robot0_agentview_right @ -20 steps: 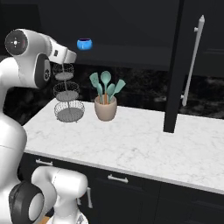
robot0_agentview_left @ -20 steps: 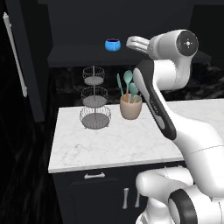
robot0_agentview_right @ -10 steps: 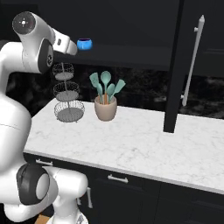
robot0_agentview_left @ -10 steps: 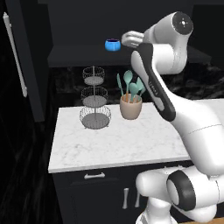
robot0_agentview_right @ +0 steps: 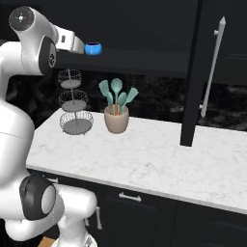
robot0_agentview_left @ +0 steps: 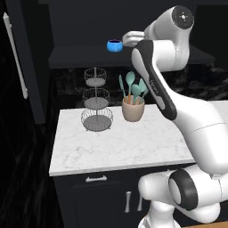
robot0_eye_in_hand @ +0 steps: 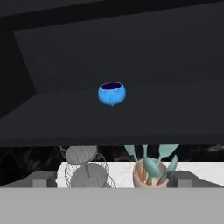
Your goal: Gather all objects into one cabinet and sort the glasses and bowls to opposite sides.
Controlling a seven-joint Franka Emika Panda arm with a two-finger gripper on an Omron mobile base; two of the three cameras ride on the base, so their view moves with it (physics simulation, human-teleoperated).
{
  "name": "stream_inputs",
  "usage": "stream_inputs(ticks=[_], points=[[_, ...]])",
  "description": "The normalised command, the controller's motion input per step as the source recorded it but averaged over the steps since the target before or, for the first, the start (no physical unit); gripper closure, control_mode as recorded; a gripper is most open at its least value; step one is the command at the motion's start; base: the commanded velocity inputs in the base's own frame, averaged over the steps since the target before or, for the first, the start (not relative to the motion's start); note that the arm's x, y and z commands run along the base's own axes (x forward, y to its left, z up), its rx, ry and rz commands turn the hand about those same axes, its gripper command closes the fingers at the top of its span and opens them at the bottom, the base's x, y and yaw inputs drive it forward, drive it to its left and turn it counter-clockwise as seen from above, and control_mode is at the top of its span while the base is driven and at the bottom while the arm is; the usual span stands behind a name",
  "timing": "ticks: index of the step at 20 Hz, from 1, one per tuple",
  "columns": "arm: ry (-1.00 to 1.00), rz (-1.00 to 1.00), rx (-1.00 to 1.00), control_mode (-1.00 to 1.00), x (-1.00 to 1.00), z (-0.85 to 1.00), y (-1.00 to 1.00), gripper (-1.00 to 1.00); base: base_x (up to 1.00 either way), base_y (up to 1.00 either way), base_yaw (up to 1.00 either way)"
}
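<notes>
- Looking along the hand view, you see one small bright blue bowl (robot0_eye_in_hand: pixel 111 93) standing upright on the dark shelf (robot0_eye_in_hand: pixel 175 118) of the open black cabinet, apart from the back wall and well apart from the left side wall.
- Note the gripper (robot0_eye_in_hand: pixel 112 179): its two dark fingertips (robot0_eye_in_hand: pixel 41 178) stand wide apart at the near edge of that view, with nothing between them. The jaws are spread and hold nothing.
- In the left base view, you find the same blue bowl (robot0_agentview_left: pixel 114 45) on the shelf (robot0_agentview_left: pixel 80 55), just left of the white hand, with a small gap between bowl and hand.
- In the right base view, the blue bowl (robot0_agentview_right: pixel 93 48) sits just right of the hand's end, set back from the near edge of the shelf (robot0_agentview_right: pixel 144 57). Whether the hand touches the bowl cannot be told from here.
- Below the shelf, observe the white marble counter (robot0_agentview_left: pixel 116 147). A three-tier wire stand (robot0_agentview_left: pixel 96 100) occupies its far left part.
- Just right of the stand, a beige pot (robot0_agentview_left: pixel 133 110) holds teal utensils (robot0_agentview_left: pixel 132 87).
- The cabinet door (robot0_agentview_right: pixel 193 72) stands open, edge-on, at the right of the right base view, with its long silver bar handle (robot0_agentview_right: pixel 212 65) facing right.
- Below the counter, black drawer fronts carry short silver handles (robot0_agentview_right: pixel 130 197).
</notes>
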Motion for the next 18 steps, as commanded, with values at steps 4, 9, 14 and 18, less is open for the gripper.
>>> stream_inputs(ticks=[4,9,14,18], points=[[0.00,0.00,0.00,-1.00,0.21,-0.07,0.00,-1.00,0.00,0.00,0.00],[0.00,0.00,0.00,-1.00,0.36,-0.07,0.00,-1.00,0.00,0.00,0.00],[0.00,0.00,0.00,-1.00,0.37,-0.03,0.00,-1.00,0.00,0.00,0.00],[0.05,0.00,0.00,-1.00,0.29,-0.15,0.02,-1.00,0.00,0.00,0.00]])
